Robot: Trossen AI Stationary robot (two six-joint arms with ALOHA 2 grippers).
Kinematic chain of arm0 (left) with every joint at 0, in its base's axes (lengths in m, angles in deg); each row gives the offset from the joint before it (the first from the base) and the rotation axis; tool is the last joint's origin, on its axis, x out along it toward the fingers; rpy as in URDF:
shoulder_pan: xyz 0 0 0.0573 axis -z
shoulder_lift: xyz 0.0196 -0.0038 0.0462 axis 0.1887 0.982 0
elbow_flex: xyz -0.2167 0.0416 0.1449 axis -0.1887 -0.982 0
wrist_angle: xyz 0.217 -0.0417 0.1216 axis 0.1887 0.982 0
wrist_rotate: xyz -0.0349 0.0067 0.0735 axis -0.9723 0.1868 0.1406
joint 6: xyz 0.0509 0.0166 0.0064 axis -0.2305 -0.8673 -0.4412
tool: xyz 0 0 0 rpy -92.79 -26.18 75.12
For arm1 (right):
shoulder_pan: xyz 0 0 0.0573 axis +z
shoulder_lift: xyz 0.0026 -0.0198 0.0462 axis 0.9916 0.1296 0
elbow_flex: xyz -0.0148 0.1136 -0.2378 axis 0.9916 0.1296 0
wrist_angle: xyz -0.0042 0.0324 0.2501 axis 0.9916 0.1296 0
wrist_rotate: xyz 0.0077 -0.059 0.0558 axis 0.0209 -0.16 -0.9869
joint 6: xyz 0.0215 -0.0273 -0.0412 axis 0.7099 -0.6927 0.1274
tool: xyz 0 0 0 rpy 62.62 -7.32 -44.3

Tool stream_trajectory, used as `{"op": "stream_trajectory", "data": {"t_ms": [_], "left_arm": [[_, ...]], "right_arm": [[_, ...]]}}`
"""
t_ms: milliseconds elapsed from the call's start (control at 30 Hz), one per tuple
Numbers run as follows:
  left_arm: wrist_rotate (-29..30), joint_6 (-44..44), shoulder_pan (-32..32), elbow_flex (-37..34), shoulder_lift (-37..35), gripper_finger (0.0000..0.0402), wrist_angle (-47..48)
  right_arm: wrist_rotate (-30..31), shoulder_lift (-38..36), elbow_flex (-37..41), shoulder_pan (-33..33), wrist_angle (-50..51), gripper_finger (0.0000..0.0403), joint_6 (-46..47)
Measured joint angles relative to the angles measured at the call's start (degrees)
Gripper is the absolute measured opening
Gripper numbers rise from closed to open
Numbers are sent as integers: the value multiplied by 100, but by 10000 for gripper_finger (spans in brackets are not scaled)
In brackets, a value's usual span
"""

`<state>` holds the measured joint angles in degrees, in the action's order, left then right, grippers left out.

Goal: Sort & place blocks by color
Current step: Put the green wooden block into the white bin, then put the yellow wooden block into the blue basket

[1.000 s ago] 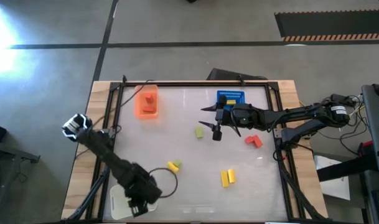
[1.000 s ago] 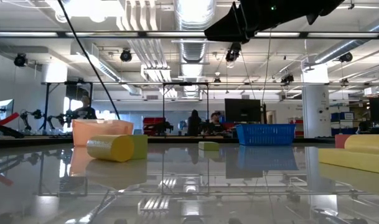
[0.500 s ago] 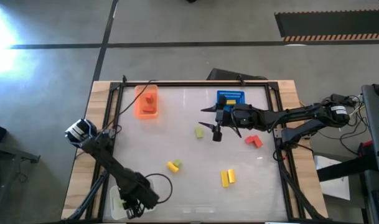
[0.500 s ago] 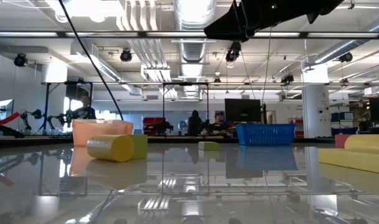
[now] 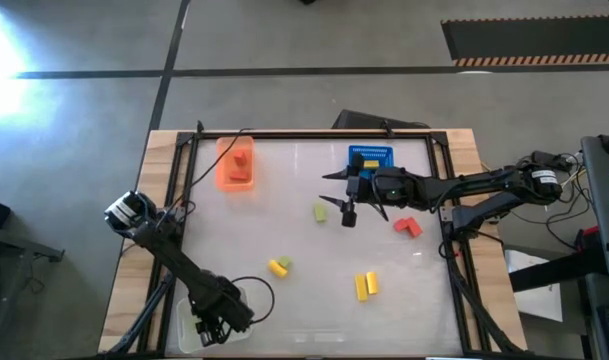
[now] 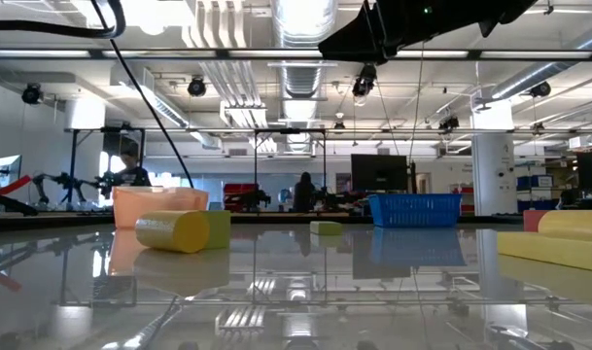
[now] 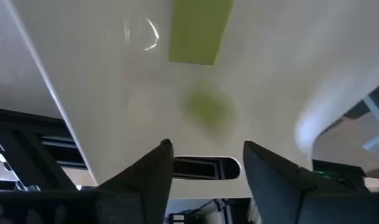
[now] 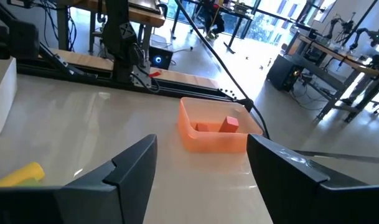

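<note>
Left gripper (image 5: 216,322) over white tray (image 5: 184,322), table's 7 o'clock corner; fingers (image 7: 153,180) parted, empty. Light green block (image 7: 200,31) lies in tray just ahead, apparently released. Long axis runs away from fingers, slightly skewed. To do well: lift straight up, clear tray wall before swinging. Right gripper (image 5: 347,205) waits open, empty, near blue tray (image 5: 373,156) at 1 o'clock.
</note>
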<state>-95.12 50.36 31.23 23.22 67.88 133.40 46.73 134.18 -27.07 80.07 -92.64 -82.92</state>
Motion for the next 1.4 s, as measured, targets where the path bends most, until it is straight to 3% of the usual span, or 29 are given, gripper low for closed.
{"op": "stream_trajectory", "data": {"t_ms": [400, 600, 867, 1133, 1400], "left_arm": [[39, -152, -44, 186, -166, 189, 1], [571, -373, -201, 188, -508, 190, 8], [2265, -1277, -580, 193, -1146, 191, -3], [4829, -3196, -839, 180, -1770, 191, -10], [6519, -4684, -1120, -138, -2651, 191, -659]], "right_arm": [[2, 0, -2, 0, 1, 237, 0], [4, 0, -2, 0, 3, 237, 2], [13, 0, -2, 102, 1, 237, 110], [18, -1, -4, 412, -3, 237, 103], [33, 32, -7, 435, 329, 237, 678]]}}
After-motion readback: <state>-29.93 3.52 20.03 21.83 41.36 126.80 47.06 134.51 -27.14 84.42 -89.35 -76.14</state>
